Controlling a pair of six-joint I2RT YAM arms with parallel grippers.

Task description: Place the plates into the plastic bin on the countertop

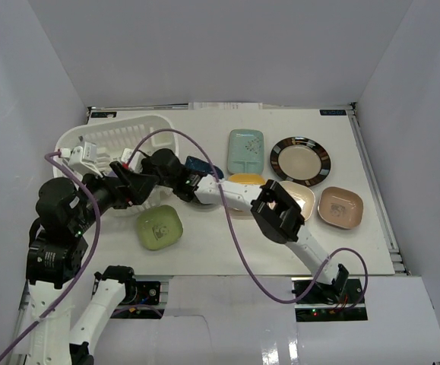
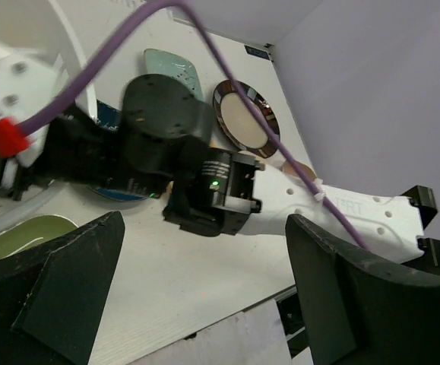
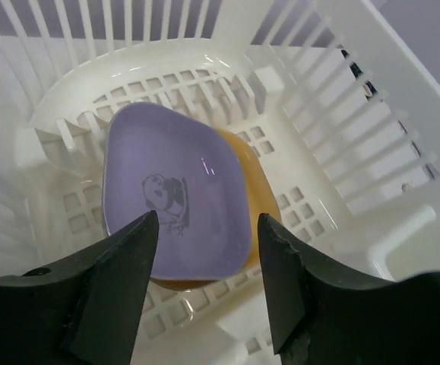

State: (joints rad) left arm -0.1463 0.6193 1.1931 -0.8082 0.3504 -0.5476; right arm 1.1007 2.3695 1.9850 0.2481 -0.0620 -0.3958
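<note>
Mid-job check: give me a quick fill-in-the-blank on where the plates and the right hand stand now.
In the plastic bin, the purple plate lies on a second plate coloured ____. The right hand above it has its fingers ____ and holds nothing. On the countertop, the round plate has a ____ rim.
Missing words: orange; open; black.

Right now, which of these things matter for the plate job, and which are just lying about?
Part of the job: white plastic bin; purple plate and orange plate inside it; green plate, yellow plate, dark blue plate, teal rectangular plate, black-rimmed round plate, cream plate, brown plate on the countertop.

Just there: purple cable on the arms.
</note>
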